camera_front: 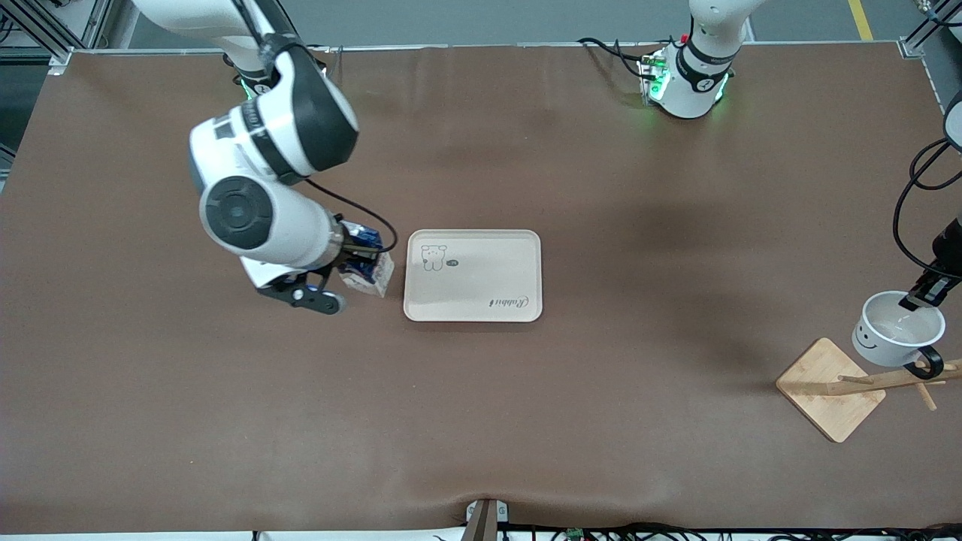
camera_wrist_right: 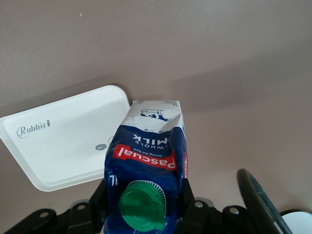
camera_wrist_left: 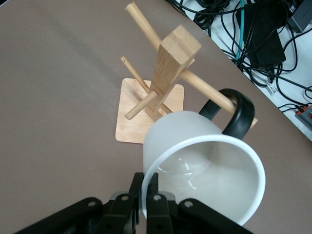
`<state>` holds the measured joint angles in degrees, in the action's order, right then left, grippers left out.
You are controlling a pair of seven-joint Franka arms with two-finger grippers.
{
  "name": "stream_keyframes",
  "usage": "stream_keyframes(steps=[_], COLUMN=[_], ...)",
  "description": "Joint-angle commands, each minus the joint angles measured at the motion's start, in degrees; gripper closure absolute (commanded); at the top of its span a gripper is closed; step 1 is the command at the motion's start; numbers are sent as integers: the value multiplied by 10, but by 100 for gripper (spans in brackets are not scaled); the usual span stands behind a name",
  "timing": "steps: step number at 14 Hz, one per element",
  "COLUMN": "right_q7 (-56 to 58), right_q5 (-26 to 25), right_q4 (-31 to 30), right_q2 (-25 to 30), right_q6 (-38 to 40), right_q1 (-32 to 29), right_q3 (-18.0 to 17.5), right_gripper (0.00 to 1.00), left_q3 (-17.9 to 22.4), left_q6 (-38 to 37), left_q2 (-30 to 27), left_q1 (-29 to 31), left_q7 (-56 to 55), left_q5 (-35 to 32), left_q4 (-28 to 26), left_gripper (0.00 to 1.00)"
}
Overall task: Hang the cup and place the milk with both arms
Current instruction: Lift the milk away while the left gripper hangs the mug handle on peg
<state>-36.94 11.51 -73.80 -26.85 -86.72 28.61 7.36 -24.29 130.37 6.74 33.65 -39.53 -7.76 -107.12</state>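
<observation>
My right gripper (camera_front: 353, 264) is shut on the milk (camera_front: 368, 264), a dark blue carton with a green cap (camera_wrist_right: 142, 204). It holds the milk tilted, high over the table, beside the edge of the cream tray (camera_front: 473, 300) toward the right arm's end. In the right wrist view the gripper (camera_wrist_right: 144, 195) clamps the carton's sides (camera_wrist_right: 146, 146). My left gripper (camera_front: 926, 291) is shut on the rim of the white cup (camera_front: 887, 338) over the wooden rack (camera_front: 830, 391). In the left wrist view, the left gripper (camera_wrist_left: 145, 184) pinches the cup's wall (camera_wrist_left: 195, 141). The black handle (camera_wrist_left: 239, 114) loops around a rack peg (camera_wrist_left: 200, 84).
The tray (camera_wrist_right: 63, 141) has a bear print and lies at mid-table with nothing on it. The rack (camera_wrist_left: 170, 63) stands near the table's edge at the left arm's end, with several pegs. Cables and boxes (camera_wrist_left: 263, 34) lie off the table beside it.
</observation>
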Motion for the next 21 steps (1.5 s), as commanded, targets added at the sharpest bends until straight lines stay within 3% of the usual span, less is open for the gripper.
stream_keyframes(steps=[1,5,6,7,8,9,13,16,21], right_q7=[62,162,182,207,233,248,304,359,407], right_q5=[10,4,3,-3,-17,-33,-58,-69,-94], right_q4=[17,22,21,21,21,19,-5,-25,-91], right_q2=[13,21,23,24,24,24,22,19,20], right_q6=[36,56,62,68,69,69,68,57,20], right_q1=[-43,-108,-122,-137,-151,-161,-216,-257,-299], right_q3=[-5,-3,-2,-2,-4,-4,-4,-4,-5], right_gripper=[95,95,95,94,93,93,93,93,91], left_q3=[-3,-3,-2,-2,-2,-2,-8,-25,-44], left_q6=[8,8,8,8,8,8,-1,-61,-153], left_q2=[-6,1,3,4,4,4,5,11,20], left_q1=[6,6,6,7,8,10,6,-4,-11], left_q7=[13,13,13,13,14,15,13,13,132], left_q5=[13,13,13,13,13,14,16,14,11], left_q4=[-11,-11,-10,-9,-7,-5,16,62,114], left_gripper=[100,95,80,57,19,0,0,0,0])
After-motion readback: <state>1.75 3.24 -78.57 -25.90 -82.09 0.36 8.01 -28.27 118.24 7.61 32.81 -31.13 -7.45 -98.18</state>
